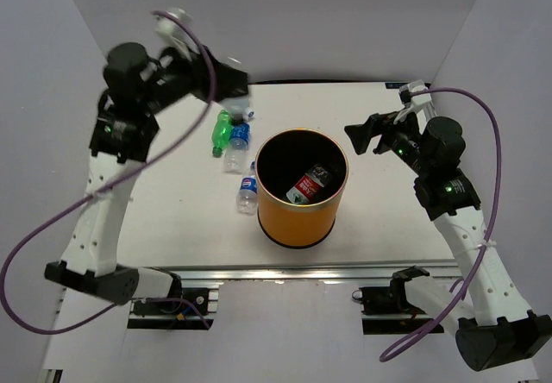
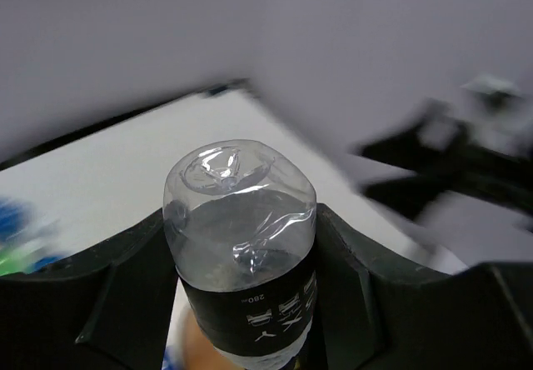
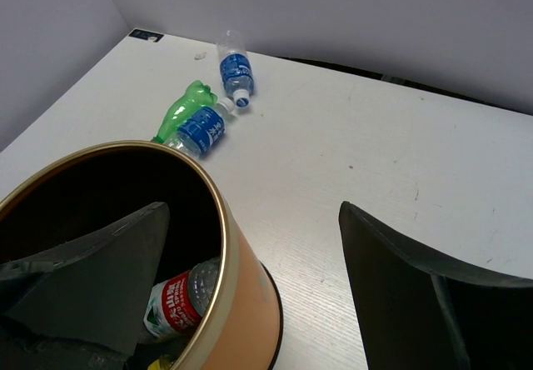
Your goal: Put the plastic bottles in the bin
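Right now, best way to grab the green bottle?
Mid-body of the green bottle, from straight above, jaws across its width: it lies flat. A blue-labelled bottle lies close on the side toward the bin, so that finger probably gets little room.

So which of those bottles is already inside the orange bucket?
The red-labelled bottle, lying at the bottom of the bin. The green bottle and blue-labelled bottles lie outside on the table; the left gripper holds a black-labelled bottle.
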`<action>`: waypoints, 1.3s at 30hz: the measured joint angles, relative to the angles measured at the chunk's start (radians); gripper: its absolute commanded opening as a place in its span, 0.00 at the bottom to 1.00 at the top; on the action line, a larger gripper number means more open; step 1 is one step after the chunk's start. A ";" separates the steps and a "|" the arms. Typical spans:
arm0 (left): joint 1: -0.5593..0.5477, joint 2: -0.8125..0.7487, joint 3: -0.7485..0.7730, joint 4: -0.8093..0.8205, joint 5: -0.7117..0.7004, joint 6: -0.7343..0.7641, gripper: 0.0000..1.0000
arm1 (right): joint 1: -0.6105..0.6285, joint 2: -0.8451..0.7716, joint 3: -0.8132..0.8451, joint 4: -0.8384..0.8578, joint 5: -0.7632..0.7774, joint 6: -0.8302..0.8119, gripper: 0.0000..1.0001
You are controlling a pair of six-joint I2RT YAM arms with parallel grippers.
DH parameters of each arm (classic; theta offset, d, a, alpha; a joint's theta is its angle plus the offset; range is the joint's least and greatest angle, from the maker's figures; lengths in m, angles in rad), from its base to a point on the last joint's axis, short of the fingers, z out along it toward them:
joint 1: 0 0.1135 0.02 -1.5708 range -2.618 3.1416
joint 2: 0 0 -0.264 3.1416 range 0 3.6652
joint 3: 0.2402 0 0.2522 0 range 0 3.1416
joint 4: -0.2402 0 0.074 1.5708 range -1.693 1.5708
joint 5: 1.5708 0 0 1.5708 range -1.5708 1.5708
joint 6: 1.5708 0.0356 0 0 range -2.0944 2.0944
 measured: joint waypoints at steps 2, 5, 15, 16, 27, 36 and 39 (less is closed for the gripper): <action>-0.174 -0.053 -0.035 0.060 0.020 -0.033 0.00 | 0.000 -0.005 -0.006 0.002 0.000 0.007 0.89; -0.320 -0.071 -0.077 0.094 0.014 -0.067 0.10 | 0.000 -0.006 -0.010 0.003 0.001 0.016 0.89; -0.494 0.053 -0.118 -0.125 -0.288 -0.043 0.98 | 0.000 -0.004 -0.011 0.003 0.017 0.022 0.89; -0.494 0.036 -0.118 -0.143 -0.345 -0.044 0.98 | 0.000 0.000 -0.011 0.002 0.017 0.021 0.89; -0.263 -0.100 -0.337 -0.262 -0.601 -0.208 0.98 | 0.000 0.042 -0.011 -0.002 0.013 0.024 0.89; -0.187 0.169 -0.703 -0.131 -0.294 -0.236 0.98 | 0.000 0.055 -0.011 -0.003 -0.003 0.034 0.89; -0.187 0.198 -0.769 -0.052 -0.226 -0.229 0.98 | 0.000 0.055 -0.011 -0.003 -0.003 0.034 0.89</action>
